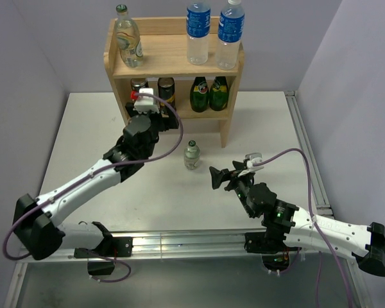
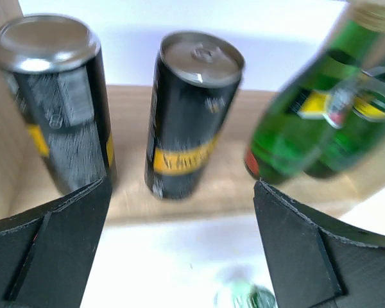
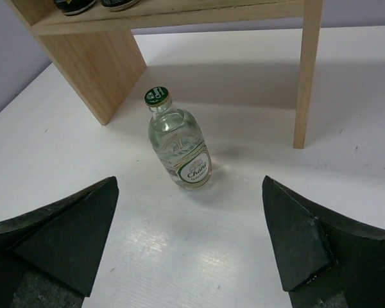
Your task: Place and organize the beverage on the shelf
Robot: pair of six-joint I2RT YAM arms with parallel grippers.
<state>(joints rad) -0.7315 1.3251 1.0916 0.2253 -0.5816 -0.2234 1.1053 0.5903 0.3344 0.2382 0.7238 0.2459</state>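
Beverage almost all on the light-wood two-tier shelf; one clear glass green-capped bottle stands upright on the white table in front of it.
Top tier: a second green-capped glass bottle at left, two blue-labelled clear plastic water bottles at right. Lower tier: two dark silver-topped cans left, two green glass bottles right. The left gripper hovers before the cans, jaws wide and empty. The right gripper faces the table bottle, jaws spread, clear of it.
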